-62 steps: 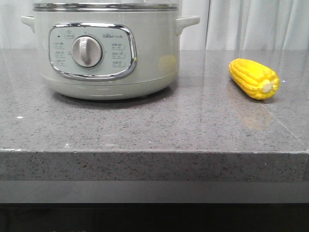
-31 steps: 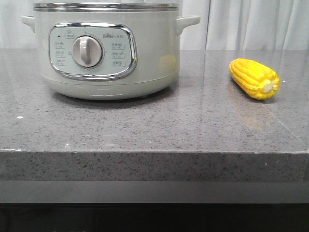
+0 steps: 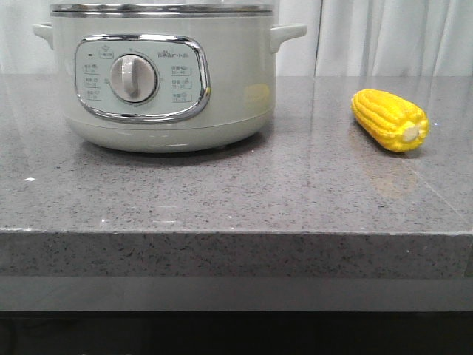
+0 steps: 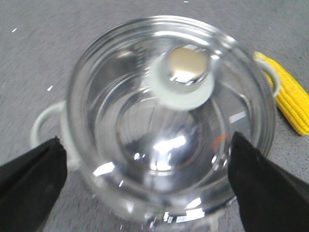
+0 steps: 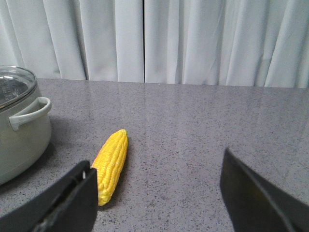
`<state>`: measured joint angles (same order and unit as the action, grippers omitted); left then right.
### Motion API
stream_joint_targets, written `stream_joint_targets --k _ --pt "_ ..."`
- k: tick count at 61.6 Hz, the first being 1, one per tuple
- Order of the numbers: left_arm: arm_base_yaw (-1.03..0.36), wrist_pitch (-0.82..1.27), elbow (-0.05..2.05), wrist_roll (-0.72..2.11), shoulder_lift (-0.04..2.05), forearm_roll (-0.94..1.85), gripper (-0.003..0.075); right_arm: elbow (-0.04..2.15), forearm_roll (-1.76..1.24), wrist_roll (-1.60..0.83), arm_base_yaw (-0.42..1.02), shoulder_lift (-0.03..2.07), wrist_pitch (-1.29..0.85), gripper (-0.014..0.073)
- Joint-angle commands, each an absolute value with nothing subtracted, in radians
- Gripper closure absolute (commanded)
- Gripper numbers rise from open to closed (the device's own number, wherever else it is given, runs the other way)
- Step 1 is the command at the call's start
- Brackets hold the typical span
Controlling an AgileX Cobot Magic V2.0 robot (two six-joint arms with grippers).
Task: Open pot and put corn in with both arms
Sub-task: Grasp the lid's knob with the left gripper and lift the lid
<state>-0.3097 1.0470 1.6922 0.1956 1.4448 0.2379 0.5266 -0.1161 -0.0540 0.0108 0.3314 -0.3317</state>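
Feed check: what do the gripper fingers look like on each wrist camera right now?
Only the fingers show. The left gripper has two plain black, wedge-shaped fingers, blurred at the frame corners. The right gripper has similar matte black fingers, with a small pale spot near one tip. No cables, markings or arm links are visible.

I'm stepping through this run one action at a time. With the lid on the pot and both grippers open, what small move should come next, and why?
Probably lower the left gripper toward the lid knob. The glass lid sits closed on the pot, the gripper's open fingers hang above it and hold nothing, and the corn lies on the counter beside the pot, so it cannot go in yet.
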Motion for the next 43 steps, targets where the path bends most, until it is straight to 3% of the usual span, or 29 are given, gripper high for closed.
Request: stream_joint_targets --k 1,19,43 --pt "-0.385 1.023 1.821 0.164 1.501 0.173 0.0060 0.559 -0.116 -0.060 0.003 0.346 -0.264 0.0046" --pt "-0.444 1.068 2.053 0.146 1.737 0.143 0.0060 0.559 -0.116 -0.060 0.003 0.346 -0.266 0.0046" --pt "-0.444 1.014 2.084 0.146 1.809 0.143 0.0060 0.559 -0.116 -0.060 0.003 0.346 -0.266 0.0046"
